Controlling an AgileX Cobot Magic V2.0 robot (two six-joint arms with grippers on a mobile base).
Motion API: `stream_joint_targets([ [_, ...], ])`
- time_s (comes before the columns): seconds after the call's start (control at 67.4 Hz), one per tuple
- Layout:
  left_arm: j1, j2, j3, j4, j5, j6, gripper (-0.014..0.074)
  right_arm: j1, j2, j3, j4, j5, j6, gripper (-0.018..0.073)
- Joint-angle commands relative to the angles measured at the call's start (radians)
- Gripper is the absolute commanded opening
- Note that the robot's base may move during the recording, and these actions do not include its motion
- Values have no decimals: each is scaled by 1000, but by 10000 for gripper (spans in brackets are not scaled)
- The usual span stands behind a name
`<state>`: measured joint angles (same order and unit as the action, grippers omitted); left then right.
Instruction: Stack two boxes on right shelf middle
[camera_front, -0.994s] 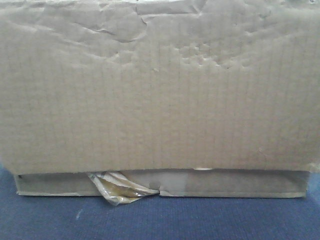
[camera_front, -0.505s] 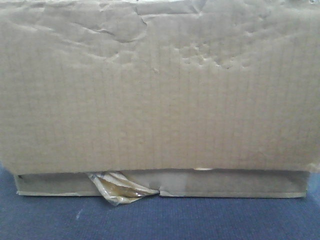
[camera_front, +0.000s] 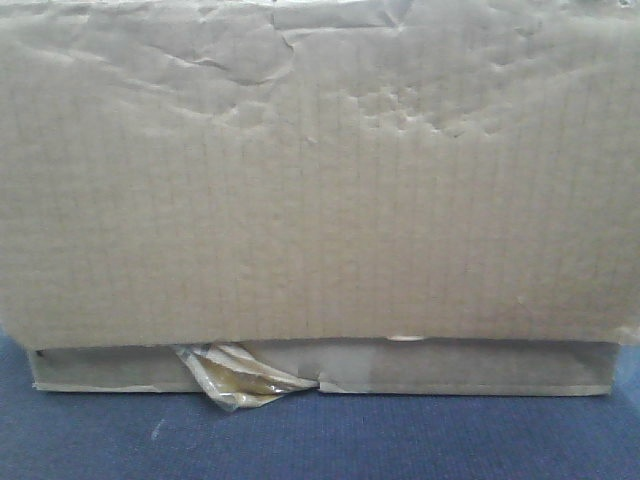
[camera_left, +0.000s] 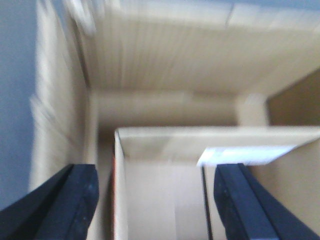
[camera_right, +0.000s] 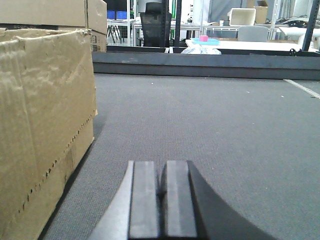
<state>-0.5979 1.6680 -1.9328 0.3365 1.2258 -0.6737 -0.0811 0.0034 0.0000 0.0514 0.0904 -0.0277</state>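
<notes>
A large brown box (camera_front: 320, 180) with a wrinkled, dented face fills the front view. Its flap hangs down over the side, and torn yellowish tape (camera_front: 235, 378) hangs at the lower left. In the blurred left wrist view my left gripper (camera_left: 155, 210) is open, its dark fingers (camera_left: 75, 200) wide apart over an open cardboard box; one thin cardboard wall (camera_left: 120, 190) stands between them, untouched. My right gripper (camera_right: 162, 200) is shut on nothing, low over the grey carpet, with a cardboard box (camera_right: 40, 115) just to its left. The shelf is out of view.
Blue carpet (camera_front: 400, 440) lies under the box. In the right wrist view, another box (camera_right: 55, 12) shows behind the near one. A dark low ledge (camera_right: 210, 62) crosses the back, with tables and a chair beyond. A white label (camera_left: 245, 155) sits on a flap.
</notes>
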Motion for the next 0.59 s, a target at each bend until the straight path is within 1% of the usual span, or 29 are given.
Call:
stream_joint_targets([
  [0.0, -2, -58, -39, 68, -5, 18, 392, -5, -3, 0, 1, -20, -2, -168],
  [0.045, -2, -80, -41, 102, -5, 28, 392, -5, -3, 0, 1, -20, -2, -168],
  [0.104, -2, -108, -41, 148, -5, 68, 392, -5, -3, 0, 1, -20, -2, -168],
  [0.163, -2, -126, -41, 175, -5, 93, 392, -5, -3, 0, 1, -32, -2, -168],
  [0.223, -2, -144, -41, 181, -5, 133, 392, -5, -3, 0, 1, -69, -2, -168],
  [0.297, -2, -161, -41, 172, -5, 180, 392, -5, -3, 0, 5, -175, -2, -168],
  [0.326, -2, -167, -41, 170, -5, 187, 392, -5, -3, 0, 5, -193, -2, -168],
  [0.386, -2, -178, -31, 168, -5, 201, 392, -5, -3, -34, 5, -138, -2, -168],
  [0.445, 9, -188, -27, 147, -5, 201, 392, -5, -3, -111, 5, -15, -2, -168],
  [0.519, 41, -199, -24, 62, -5, 208, 392, -5, 8, -242, 7, 108, -2, -168],
  [0.579, 80, -206, -24, -6, -5, 229, 392, -5, 50, -341, 11, 176, -2, -168],
])
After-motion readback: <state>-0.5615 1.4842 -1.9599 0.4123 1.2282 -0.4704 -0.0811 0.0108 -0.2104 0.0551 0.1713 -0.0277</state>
